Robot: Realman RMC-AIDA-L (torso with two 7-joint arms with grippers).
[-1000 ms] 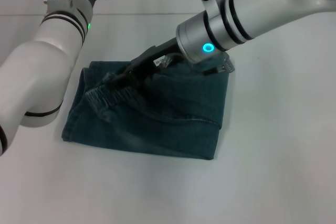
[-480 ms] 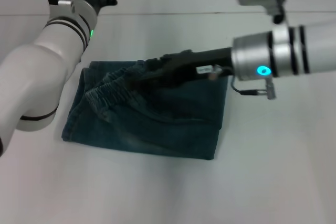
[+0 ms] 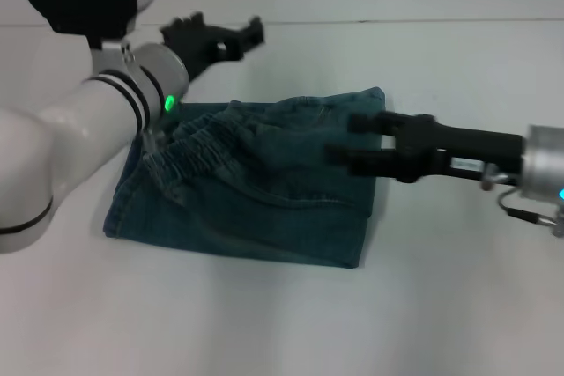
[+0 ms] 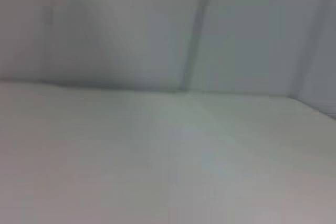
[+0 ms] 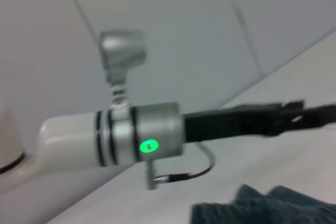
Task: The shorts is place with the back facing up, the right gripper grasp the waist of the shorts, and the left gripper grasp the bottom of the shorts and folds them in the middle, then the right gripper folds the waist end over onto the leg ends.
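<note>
The denim shorts point(image 3: 264, 209) lie folded on the white table, with the elastic waistband point(image 3: 189, 154) on top at the left side. My right gripper point(image 3: 345, 137) hovers over the right part of the shorts, open, with nothing between its fingers. Beyond the back left corner of the shorts, my left gripper point(image 3: 225, 34) hangs above the table, open and empty. The right wrist view shows the left arm with its gripper point(image 5: 310, 113) and a bit of the shorts point(image 5: 262, 208). Only table and wall appear in the left wrist view.
The white table point(image 3: 441, 305) stretches around the shorts on all sides. A wall stands behind its far edge point(image 3: 397, 20).
My right gripper has left the waistband and drawn back to the right across the shorts. The left arm has swung down and to the right, toward the shorts' back edge.
</note>
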